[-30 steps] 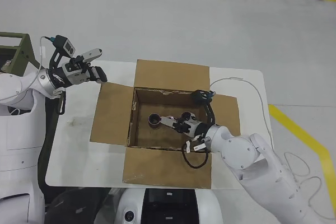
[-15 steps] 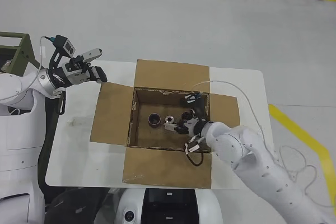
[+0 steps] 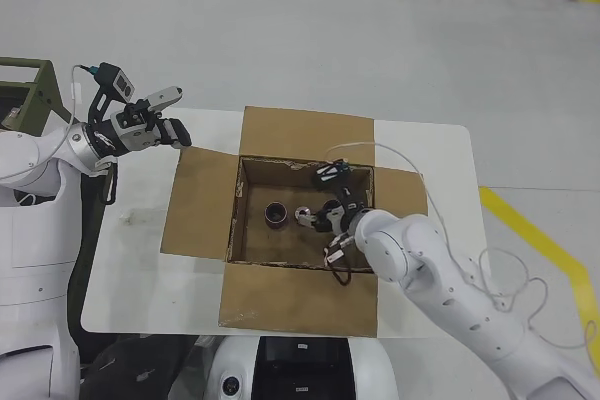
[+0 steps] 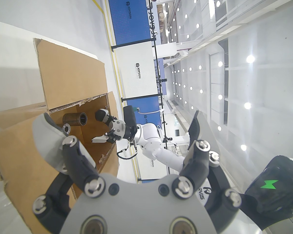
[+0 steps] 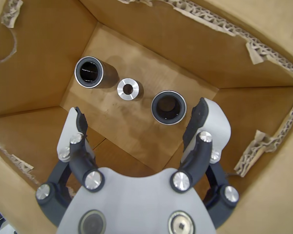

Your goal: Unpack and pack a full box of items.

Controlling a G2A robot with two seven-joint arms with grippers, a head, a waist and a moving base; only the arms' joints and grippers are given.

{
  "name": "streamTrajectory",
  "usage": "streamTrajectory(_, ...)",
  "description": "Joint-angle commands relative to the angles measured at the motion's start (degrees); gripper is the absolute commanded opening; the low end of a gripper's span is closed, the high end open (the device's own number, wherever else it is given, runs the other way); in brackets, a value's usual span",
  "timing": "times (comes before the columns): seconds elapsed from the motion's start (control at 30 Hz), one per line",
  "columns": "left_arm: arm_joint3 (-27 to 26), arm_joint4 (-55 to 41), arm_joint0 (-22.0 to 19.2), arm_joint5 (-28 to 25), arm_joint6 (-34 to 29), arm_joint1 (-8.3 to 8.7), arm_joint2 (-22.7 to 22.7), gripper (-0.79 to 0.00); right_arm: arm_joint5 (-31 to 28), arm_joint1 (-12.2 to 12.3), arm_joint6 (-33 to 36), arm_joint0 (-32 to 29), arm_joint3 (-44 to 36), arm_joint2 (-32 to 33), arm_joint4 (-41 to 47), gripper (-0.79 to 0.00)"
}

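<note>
Left gripper (image 3: 172, 115): unmoved beside the open brown cardboard box (image 3: 242, 215), fingers apart, empty. Inside stand a dark steel sleeve (image 5: 95, 74), small silver bushing (image 5: 128, 89) and black-rimmed sleeve (image 5: 169, 107). Right gripper (image 5: 139, 114) has come down above the last, spread, empty; unpacking pending.

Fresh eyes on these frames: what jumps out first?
The open cardboard box mid-table holds just three metal cylinders in a row on its floor: a tall dark sleeve, a small silver bushing and a short dark sleeve. The right gripper hangs inside the box above them, jaws open and holding nothing. The left gripper sits out beyond the box's side flap, jaws open too.
</note>
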Motion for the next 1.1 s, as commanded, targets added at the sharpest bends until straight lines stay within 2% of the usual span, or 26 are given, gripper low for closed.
streamTrajectory(0.0, 0.0, 0.0, 0.0, 0.0, 0.0, 0.0, 0.0, 0.0, 0.02, -0.18, 0.12, 0.2, 0.69, 0.12, 0.04, -0.043)
streamTrajectory(0.17, 0.0, 0.0, 0.0, 0.0, 0.0, 0.0, 0.0, 0.0, 1.1, -0.8, 1.1, 0.7, 2.4, -0.26, -0.65, -0.046)
streamTrajectory(0.27, 0.0, 0.0, 0.0, 0.0, 0.0, 0.0, 0.0, 0.0, 2.28, -1.22, 2.12, 1.0, 3.06, -0.96, -1.86, -0.12)
streamTrajectory(0.4, 0.0, 0.0, 0.0, 0.0, 0.0, 0.0, 0.0, 0.0, 3.86, -1.82, 3.23, 1.49, 4.2, -1.97, -3.88, -0.12)
streamTrajectory(0.57, 0.0, 0.0, 0.0, 0.0, 0.0, 0.0, 0.0, 0.0, 5.71, -2.68, 4.08, 2.06, 5.78, -2.75, -4.96, -0.188)
streamTrajectory(0.8, 0.0, 0.0, 0.0, 0.0, 0.0, 0.0, 0.0, 0.0, 8.24, -3.89, 4.26, 2.71, 8.15, -3.42, -6.28, -0.175)
streamTrajectory(1.07, 0.0, 0.0, 0.0, 0.0, 0.0, 0.0, 0.0, 0.0, 8.85, -5.29, 4.36, 3.8, 11.36, -3.89, -6.67, -0.206)
